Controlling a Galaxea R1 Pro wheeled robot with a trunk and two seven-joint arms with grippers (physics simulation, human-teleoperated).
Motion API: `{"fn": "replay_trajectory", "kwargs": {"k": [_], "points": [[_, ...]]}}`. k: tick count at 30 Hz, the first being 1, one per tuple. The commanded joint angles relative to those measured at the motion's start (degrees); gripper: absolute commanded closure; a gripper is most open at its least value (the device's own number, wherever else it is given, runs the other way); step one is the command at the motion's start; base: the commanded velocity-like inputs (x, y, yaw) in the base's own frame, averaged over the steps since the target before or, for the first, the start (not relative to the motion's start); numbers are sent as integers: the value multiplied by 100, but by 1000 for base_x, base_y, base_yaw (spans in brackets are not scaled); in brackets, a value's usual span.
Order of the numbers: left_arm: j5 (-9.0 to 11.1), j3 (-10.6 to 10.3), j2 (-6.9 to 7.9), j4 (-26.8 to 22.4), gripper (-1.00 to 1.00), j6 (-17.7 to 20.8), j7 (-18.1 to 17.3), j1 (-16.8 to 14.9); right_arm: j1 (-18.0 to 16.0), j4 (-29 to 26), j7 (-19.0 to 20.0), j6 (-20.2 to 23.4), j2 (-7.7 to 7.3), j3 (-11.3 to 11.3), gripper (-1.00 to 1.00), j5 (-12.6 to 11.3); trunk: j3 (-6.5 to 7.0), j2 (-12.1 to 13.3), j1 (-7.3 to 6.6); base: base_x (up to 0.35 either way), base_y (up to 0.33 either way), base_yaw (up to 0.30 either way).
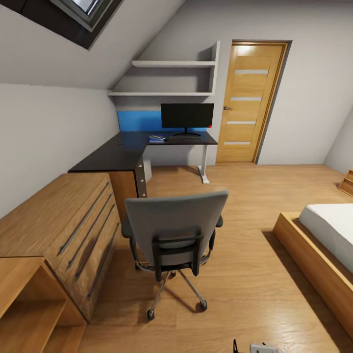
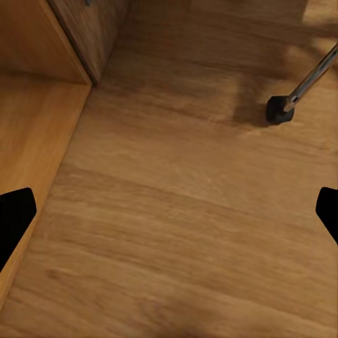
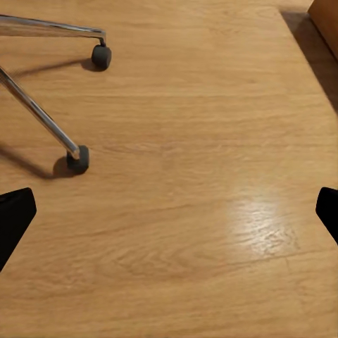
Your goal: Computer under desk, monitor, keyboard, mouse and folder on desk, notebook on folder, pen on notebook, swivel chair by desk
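The swivel chair (image 1: 171, 240) stands square in my way, its grey back toward me, between me and the worktop (image 1: 122, 152). To its left the drawer chest (image 1: 63, 230) crowds it closely. On its right, open wooden floor (image 1: 245, 196) runs wide to the bed frame (image 1: 314, 260) and on toward the worktop leg (image 1: 203, 166). Beneath my spread jaws lies bare floor, with chair castors (image 3: 77, 159) near my right arm and one castor (image 2: 279, 110) near my left.
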Motion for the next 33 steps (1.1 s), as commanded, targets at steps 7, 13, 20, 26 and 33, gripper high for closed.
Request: {"fn": "replay_trajectory", "kwargs": {"k": [7, 13, 20, 26, 33], "points": [[38, -39, -2, 3, -100, -23, 36, -3, -3, -1, -39, 32, -310, 22, -100, -49, -131, -285, 154, 0, 0, 0], [34, -53, -17, 3, -100, -28, 41, -3, -3, -7, 16, 53, -456, 7, -100, -77, -239, -525, 286, 0, 0, 0], [27, -60, -22, 3, -100, -31, 41, -3, -3, -11, 26, 56, -478, 7, -100, -80, -365, -806, 439, 0, 0, 0], [26, -56, -17, -1, -100, -36, 41, -3, -3, -16, 20, 56, -481, 4, -100, -75, -472, -1047, 571, 0, 0, 0], [32, -48, -15, -5, -100, -31, 41, -3, -3, -52, 25, -15, -472, 12, -100, -74, -598, -1327, 725, 0, 0, 0]]}}
